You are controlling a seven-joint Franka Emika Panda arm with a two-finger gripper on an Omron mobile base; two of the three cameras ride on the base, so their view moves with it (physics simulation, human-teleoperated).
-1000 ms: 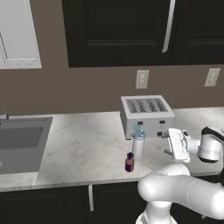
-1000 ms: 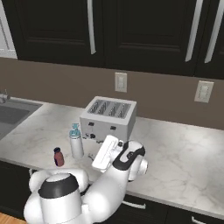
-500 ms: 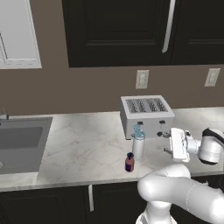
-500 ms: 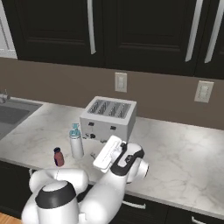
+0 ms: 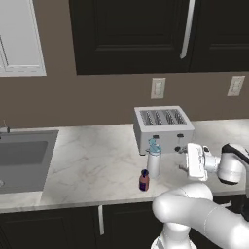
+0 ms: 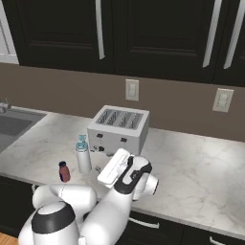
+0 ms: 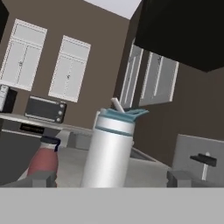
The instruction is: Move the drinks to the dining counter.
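My gripper (image 7: 109,177) has eased closer to the slim bottle (image 7: 109,148); fingers spread wide, empty, bottle centred ahead, purple-red bottle (image 7: 43,159) left.

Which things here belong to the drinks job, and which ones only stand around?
Job: white bottle, purple bottle, open gripper facing the white bottle.
Standing around: toaster, sink, wall outlets.
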